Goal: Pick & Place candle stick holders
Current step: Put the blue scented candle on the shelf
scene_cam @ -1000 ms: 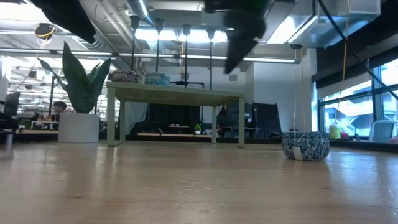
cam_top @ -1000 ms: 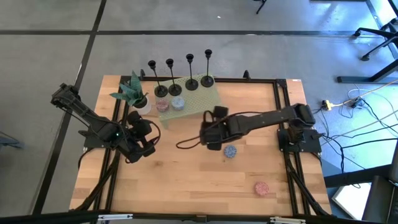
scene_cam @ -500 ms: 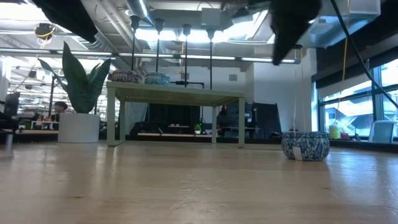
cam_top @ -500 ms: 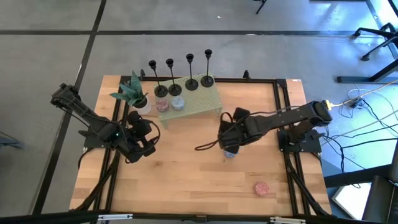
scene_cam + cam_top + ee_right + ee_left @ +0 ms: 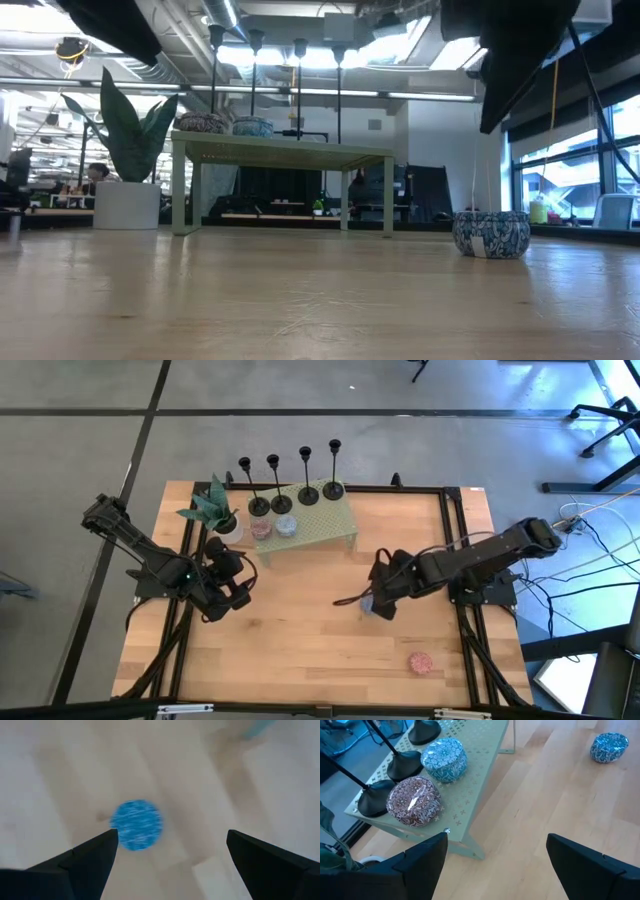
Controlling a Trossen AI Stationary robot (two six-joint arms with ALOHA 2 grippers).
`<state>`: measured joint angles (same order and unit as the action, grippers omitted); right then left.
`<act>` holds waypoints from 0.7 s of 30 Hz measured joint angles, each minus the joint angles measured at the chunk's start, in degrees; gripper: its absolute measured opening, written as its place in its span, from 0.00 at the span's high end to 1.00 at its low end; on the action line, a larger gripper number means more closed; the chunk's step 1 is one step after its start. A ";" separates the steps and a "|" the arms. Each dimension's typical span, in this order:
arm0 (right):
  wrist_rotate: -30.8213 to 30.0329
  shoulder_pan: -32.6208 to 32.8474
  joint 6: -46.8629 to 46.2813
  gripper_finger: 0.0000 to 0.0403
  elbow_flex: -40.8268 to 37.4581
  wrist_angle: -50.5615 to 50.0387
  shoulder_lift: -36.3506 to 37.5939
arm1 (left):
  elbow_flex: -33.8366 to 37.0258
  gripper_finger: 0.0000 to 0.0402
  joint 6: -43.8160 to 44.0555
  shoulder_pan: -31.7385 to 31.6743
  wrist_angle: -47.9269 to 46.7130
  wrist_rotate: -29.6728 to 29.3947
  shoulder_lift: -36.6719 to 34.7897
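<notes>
High view shows us four candle stick holders (image 5: pixel 288 482), all black and thin. They stand in a row along the far side of a small green stand (image 5: pixel 318 518), at about 11 o'clock from the middle of the tabletop (image 5: pixel 300 650). Two round tins sit on the stand too, a reddish tin (image 5: pixel 262 528) and a pale blue tin (image 5: pixel 286 525). One little plant (image 5: pixel 213 510) in a white pot stands just beside the stand, at its 9 o'clock side.

We count two more tins down on the wood. A blue tin (image 5: pixel 137 824) lies right under the right gripper (image 5: pixel 378 600), near the middle, and a pink tin (image 5: pixel 420 662) lies at about 5 o'clock, near the front edge.

The right gripper hangs over the blue tin with its fingers spread wide and nothing in them. The left gripper (image 5: pixel 236 592) waits at 9 o'clock, fingers spread wide too, holding nothing.

The front half of the wood has lots of open room.

In the high view the right gripper hides most of the blue tin. In the low view the arms are cut off at the top.
</notes>
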<state>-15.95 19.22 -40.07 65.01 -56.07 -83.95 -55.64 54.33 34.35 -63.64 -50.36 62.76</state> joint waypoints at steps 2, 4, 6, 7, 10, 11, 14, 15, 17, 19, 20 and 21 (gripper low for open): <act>2.67 0.55 0.95 0.06 -0.15 3.24 -0.54 | 0.00 0.16 0.00 0.00 0.01 -0.34 0.00; 3.66 1.04 1.34 0.06 -0.17 5.92 -1.17 | 0.00 0.16 0.00 0.00 0.00 -0.73 0.00; 3.74 1.46 1.66 0.06 -0.17 8.80 -1.74 | 0.00 0.16 0.00 0.00 0.00 -0.97 0.00; 3.72 1.53 2.02 0.06 -0.17 9.35 -1.91 | 0.00 0.16 0.00 0.00 0.00 -1.01 0.00; 3.27 1.51 2.67 0.06 -0.17 10.59 -2.61 | 0.00 0.16 0.00 0.00 0.00 -1.01 0.00; 2.88 1.51 2.81 0.06 -0.17 10.50 -2.77 | 0.00 0.16 0.00 0.00 0.00 -1.01 0.00; 1.93 1.48 2.82 0.06 -0.17 10.18 -3.71 | 0.00 0.16 0.00 0.00 0.02 -1.01 0.00; 1.53 1.47 2.86 0.06 -0.17 9.99 -4.23 | 0.00 0.16 0.00 0.02 0.02 -1.00 -0.02; 1.14 1.44 2.59 0.06 -0.17 9.70 -5.51 | 0.00 0.16 0.00 0.02 0.03 -1.00 0.00; 1.12 1.44 0.64 0.06 -0.17 9.55 -6.95 | 0.00 0.16 0.00 0.02 0.07 -0.99 -0.01; 1.13 1.44 -0.38 0.06 -0.17 9.80 -7.67 | 0.00 0.16 0.00 0.02 0.09 -0.99 0.00; 1.14 1.44 -1.42 0.06 -0.17 9.85 -8.34 | 0.00 0.16 0.00 0.04 0.09 -1.00 0.00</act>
<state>-14.81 20.67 -41.49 64.84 -46.22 -92.30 -55.64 54.33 34.39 -63.55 -51.36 62.76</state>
